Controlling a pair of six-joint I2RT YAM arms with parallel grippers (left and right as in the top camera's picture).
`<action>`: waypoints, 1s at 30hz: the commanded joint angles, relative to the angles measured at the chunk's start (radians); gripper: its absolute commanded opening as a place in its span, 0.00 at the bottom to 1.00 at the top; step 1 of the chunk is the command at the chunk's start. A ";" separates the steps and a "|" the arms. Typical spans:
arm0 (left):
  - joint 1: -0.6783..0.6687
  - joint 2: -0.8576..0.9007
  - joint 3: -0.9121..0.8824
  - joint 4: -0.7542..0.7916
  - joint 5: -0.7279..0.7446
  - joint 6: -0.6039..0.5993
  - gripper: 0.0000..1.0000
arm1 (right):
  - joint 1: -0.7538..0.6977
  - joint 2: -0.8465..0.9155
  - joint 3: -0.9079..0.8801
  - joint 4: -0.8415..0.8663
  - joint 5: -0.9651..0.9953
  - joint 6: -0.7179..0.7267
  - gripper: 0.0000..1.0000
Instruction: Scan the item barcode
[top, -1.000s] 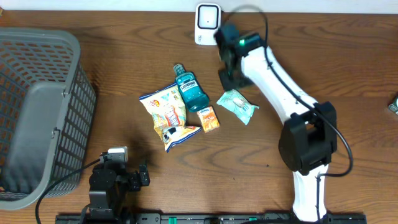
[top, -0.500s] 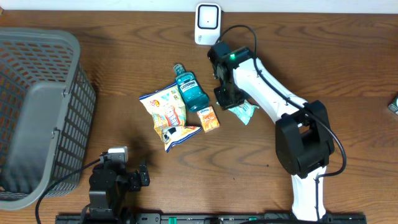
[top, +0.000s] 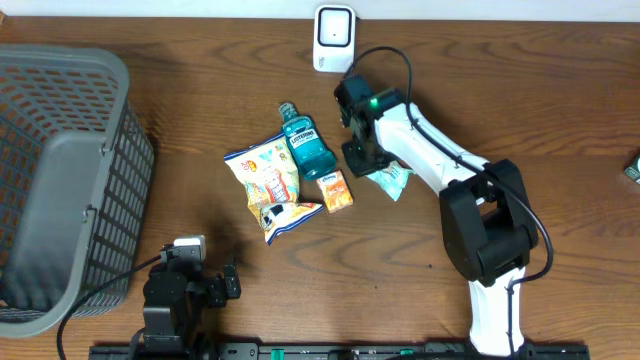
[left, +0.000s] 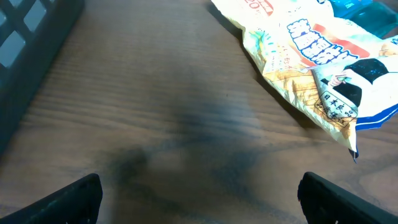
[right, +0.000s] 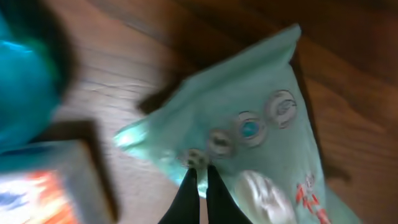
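One crinkly mint-green plastic pouch (right: 261, 143)

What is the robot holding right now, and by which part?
The right gripper appears shut above the mint-green packet, not gripping it; the left gripper is open, holding nothing.

Right gripper (top: 362, 158): moved from beside scanner (top: 333, 38) down toward packet (top: 394, 181); jaws, earlier apart, now closed above it.

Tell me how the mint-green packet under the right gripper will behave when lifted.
The mint-green packet looks like thin crinkled film, so it will probably sag and flop. If the right gripper pinches only its edge, it may swing or slip. It looks flat, likely light.
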 joint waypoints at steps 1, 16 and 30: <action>-0.003 -0.002 -0.004 -0.023 -0.013 0.010 0.98 | -0.039 0.009 -0.095 0.058 0.070 0.038 0.01; -0.003 -0.002 -0.004 -0.023 -0.013 0.010 0.98 | -0.062 -0.031 -0.043 0.042 -0.201 -0.108 0.01; -0.003 -0.002 -0.004 -0.023 -0.013 0.010 0.98 | -0.069 -0.049 -0.021 0.102 0.037 -0.086 0.04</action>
